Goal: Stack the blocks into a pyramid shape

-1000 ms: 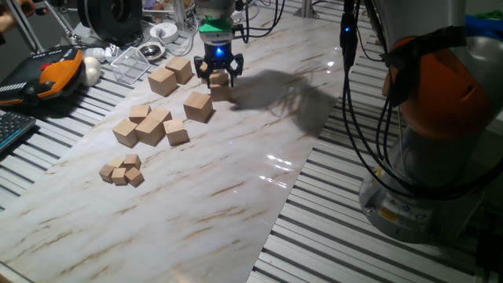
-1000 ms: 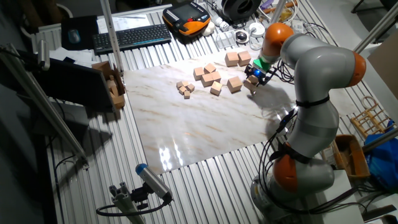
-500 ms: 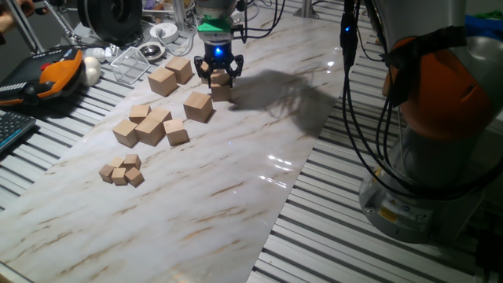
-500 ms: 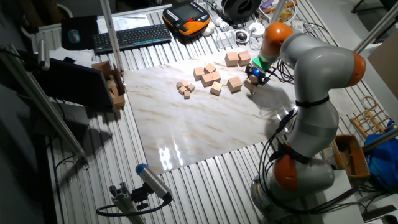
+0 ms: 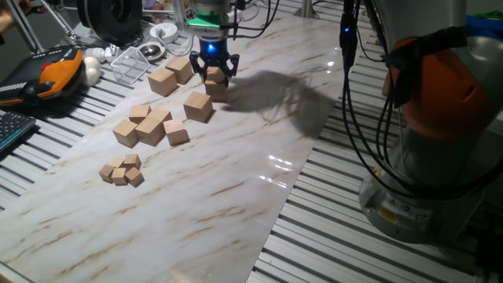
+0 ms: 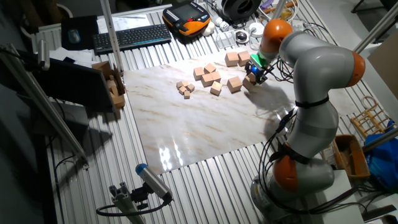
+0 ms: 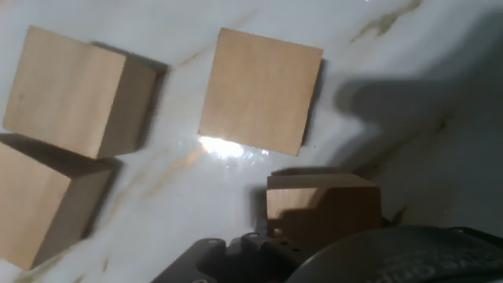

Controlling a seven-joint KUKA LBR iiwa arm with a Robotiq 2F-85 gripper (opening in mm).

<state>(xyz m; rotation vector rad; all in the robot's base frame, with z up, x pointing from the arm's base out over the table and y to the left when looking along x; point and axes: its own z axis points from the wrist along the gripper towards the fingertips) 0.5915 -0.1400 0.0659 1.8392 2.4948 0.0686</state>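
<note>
One block (image 5: pixel 215 76) sat pinched in the jaws of the gripper (image 5: pixel 214 69), close to the table top. Advised: square its faces before lowering onto a base block.
</note>
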